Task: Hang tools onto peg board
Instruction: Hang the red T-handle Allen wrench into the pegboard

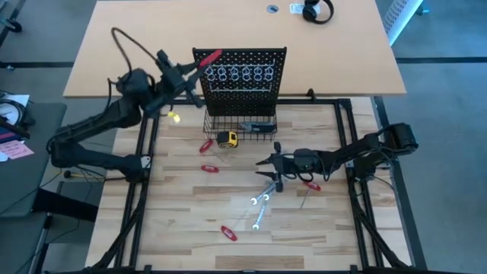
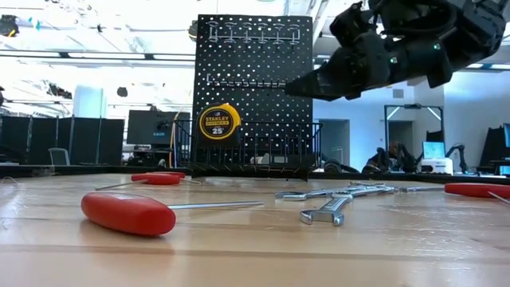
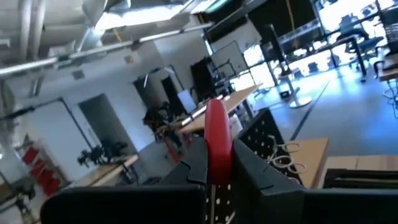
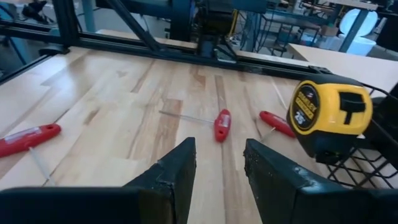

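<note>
The black peg board [image 1: 242, 76] stands at the table's far middle, with a row of ring hooks [image 1: 240, 74] and a wire basket [image 1: 240, 125] at its base. My left gripper [image 1: 196, 70] is raised beside the board's top left corner, shut on a red-handled tool [image 1: 211, 57]. My right gripper [image 1: 266, 164] hovers open over the table's middle, pointing left, with nothing between its fingers [image 4: 217, 168]. Silver wrenches [image 1: 259, 204] lie flat just nearer than it. More red-handled tools [image 1: 209, 169] [image 1: 228, 232] [image 1: 312, 185] lie flat on the wood. My left gripper pinches the tool's red handle [image 3: 216, 134] between its two fingers. The fingers come from the table's left, roughly level, and the handle's free end sticks out past the fingertips toward the board's top corner. The tool is lifted clear of the table.
A yellow tape measure [image 1: 227, 139] sits at the basket's front left [image 4: 329, 115]. Another red-handled tool [image 1: 205, 145] lies just left of it. Black frame rails [image 1: 144, 190] run along both sides of the wooden top. Headphones [image 1: 318, 11] lie on the far desk.
</note>
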Controlling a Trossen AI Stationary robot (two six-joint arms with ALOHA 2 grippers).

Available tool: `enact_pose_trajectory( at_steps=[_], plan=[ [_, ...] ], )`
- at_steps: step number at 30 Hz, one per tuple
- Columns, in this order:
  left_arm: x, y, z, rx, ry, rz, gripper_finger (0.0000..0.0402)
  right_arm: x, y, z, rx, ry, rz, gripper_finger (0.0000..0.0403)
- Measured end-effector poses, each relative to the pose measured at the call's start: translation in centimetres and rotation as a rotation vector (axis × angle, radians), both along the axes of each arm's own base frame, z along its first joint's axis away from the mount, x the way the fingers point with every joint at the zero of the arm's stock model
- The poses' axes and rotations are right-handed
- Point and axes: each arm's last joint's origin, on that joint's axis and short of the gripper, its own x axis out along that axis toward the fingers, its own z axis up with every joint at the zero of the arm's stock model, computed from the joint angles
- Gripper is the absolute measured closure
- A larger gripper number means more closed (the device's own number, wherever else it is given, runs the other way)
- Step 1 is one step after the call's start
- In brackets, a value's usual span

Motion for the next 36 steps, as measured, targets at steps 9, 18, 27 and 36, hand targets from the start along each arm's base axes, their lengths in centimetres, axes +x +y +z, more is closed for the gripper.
enact_pose_trajectory(
  at_steps=[9, 18, 27, 36],
  plan=[
    [0.0, 1.6, -0.7, -0.101, 0.013, 0.046, 0.0382, 0.0, 0.4, 0.0, -0.010, 0.001, 0.018, 0.0255],
    [-1.5, 1.0, 0.0, -0.093, -0.015, 0.048, 0.0382, 0.0, 0.4, 0.0, -0.010, 0.001, 0.018, 0.0255],
    [-1.5, 0.9, 0.1, -0.089, -0.009, 0.037, 0.0382, 0.0, 0.4, 0.0, -0.009, 0.000, 0.018, 0.0255],
    [-1.4, 0.9, -0.2, -0.137, -0.023, -0.010, 0.0382, 0.0, 0.4, 0.0, -0.008, 0.000, 0.018, 0.0255]
  ],
)
